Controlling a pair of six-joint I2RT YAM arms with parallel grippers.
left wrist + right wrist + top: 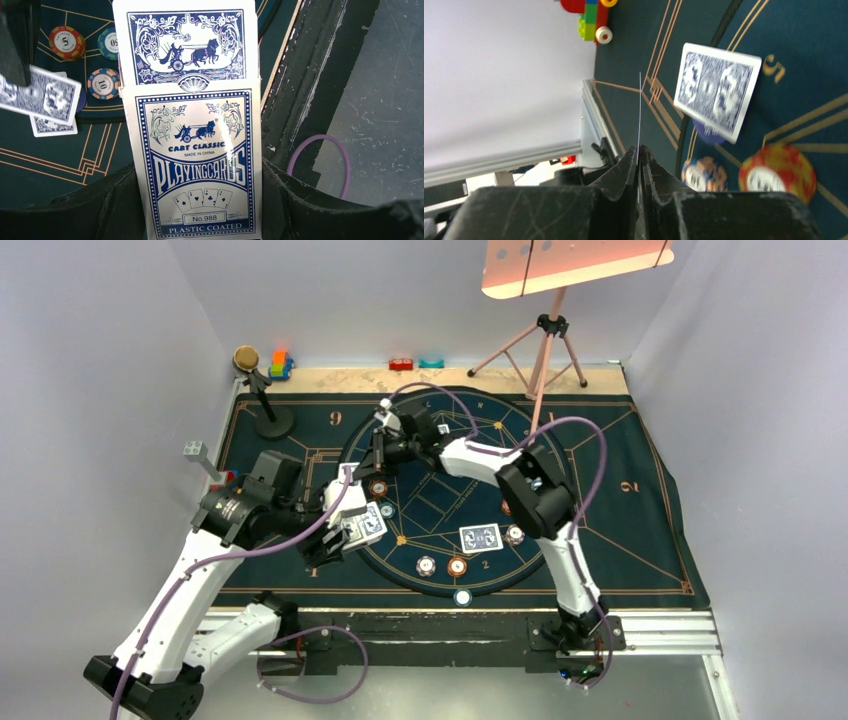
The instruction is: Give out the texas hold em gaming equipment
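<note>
Playing cards [480, 537] with blue-and-white patterned backs: one lies face down on the dark blue mat [640, 530], inside its gold-lined circle at the near right. Round chips [457, 566] are scattered along the circle's near rim. The mat, flat with thin gold lines and numerals and a slightly wavy right edge, covers most of the pale worktop [330, 378], which shows only as a strip along the far edge. At that edge stand a pink tripod [545, 340] and glossy plastic toy blocks [280, 365]. A black stand [265, 405] with a disc base sits on the mat's far-left corner. The right arm [540, 500] crosses over the circle's centre and the left arm [240, 515] covers its left rim, hiding what lies beneath. Purple cables [606, 470] loop above both arms. The left hand [197, 185] is clamped tight on the sides of a glossy card box [197, 165], open at the top with the deck [185, 40] protruding. The box blocks the middle of the left wrist view. The right hand [639, 155] is pinched closed on a single card [639, 110], seen edge-on as a thin line. Just beyond it, another card [716, 97] rests partly over a blue chip [706, 132], beside two striped chips [779, 172].
</note>
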